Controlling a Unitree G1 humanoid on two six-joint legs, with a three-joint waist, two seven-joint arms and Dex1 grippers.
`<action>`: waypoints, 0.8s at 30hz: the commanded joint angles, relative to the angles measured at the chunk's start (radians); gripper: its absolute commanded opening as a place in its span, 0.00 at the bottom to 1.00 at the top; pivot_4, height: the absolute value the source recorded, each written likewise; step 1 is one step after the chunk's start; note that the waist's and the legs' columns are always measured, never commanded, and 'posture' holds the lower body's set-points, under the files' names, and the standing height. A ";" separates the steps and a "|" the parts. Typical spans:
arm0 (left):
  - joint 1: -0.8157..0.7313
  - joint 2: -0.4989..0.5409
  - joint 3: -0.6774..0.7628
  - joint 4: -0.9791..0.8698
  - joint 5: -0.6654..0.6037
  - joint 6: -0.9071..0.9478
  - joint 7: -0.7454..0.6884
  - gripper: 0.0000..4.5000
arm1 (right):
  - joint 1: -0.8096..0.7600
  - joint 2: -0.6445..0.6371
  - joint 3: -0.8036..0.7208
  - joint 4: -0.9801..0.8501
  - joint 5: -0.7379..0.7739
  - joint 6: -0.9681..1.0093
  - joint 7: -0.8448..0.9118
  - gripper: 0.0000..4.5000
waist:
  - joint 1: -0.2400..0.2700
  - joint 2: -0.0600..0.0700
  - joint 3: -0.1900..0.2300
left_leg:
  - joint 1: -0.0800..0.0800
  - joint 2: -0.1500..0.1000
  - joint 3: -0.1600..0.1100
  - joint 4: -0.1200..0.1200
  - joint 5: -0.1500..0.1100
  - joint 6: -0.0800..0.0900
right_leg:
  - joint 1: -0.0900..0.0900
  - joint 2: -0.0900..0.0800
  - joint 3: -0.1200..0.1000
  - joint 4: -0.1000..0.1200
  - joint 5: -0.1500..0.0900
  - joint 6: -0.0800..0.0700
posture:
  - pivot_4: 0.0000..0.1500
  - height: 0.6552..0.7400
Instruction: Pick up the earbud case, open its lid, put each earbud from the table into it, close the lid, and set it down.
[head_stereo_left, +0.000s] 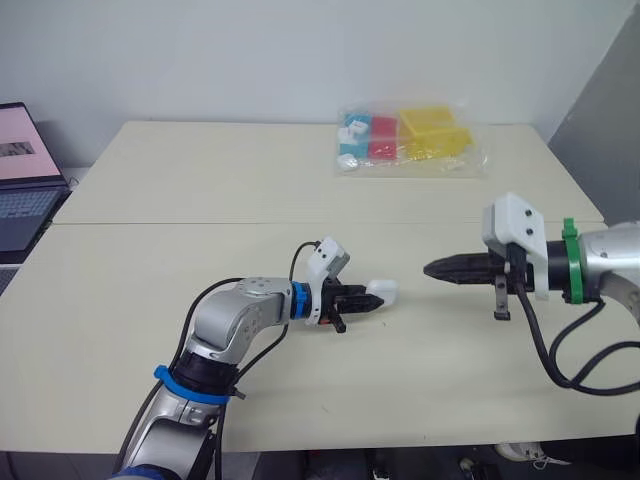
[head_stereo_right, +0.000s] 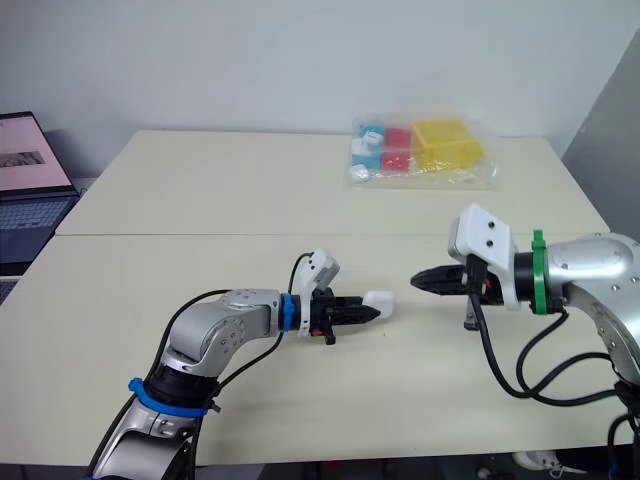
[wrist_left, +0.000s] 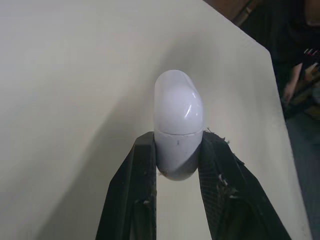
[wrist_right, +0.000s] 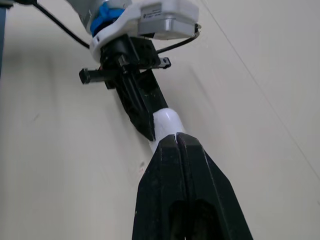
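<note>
Here, the left tool (head_stereo_left: 364, 299) clamps one closed earbud case (head_stereo_left: 385, 292).

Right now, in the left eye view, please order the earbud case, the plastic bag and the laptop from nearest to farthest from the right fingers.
1. Earbud case: in the left fingers, facing the right fingers.
2. Plastic bag: at the back.
3. Laptop: far left.

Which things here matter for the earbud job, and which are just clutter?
Job: earbud case, clamped in the left gripper; right gripper, shut, pointing at it.
Clutter: bag of coloured blocks, far side; laptop, far left.
</note>
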 joint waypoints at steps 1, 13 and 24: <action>-0.022 -0.015 0.006 0.041 -0.003 0.115 0.067 0.17 | 0.056 -0.034 -0.016 -0.031 -0.059 -0.096 -0.011 0.00 | 0.000 0.000 0.000 | 0.000 0.000 0.000 0.000 0.000 0.000 | 0.000 0.000 0.000 0.000 0.000 0.000 | 1.00 0.95; -0.008 0.054 -0.019 0.069 0.010 0.139 0.056 0.51 | 0.133 -0.027 -0.011 -0.076 -0.025 -0.110 -0.033 0.00 | -0.001 0.000 0.000 | 0.002 0.000 0.000 0.000 0.000 0.000 | 0.001 0.000 0.001 0.000 0.000 0.000 | 1.00 0.95; 0.117 0.296 0.000 -0.113 0.076 -0.078 -0.007 0.99 | 0.145 -0.031 -0.045 -0.020 -0.001 -0.163 0.004 0.00 | -0.020 -0.001 0.000 | 0.013 0.000 0.000 -0.001 0.000 0.000 | 0.003 0.000 0.007 0.009 -0.002 -0.004 | 1.00 0.95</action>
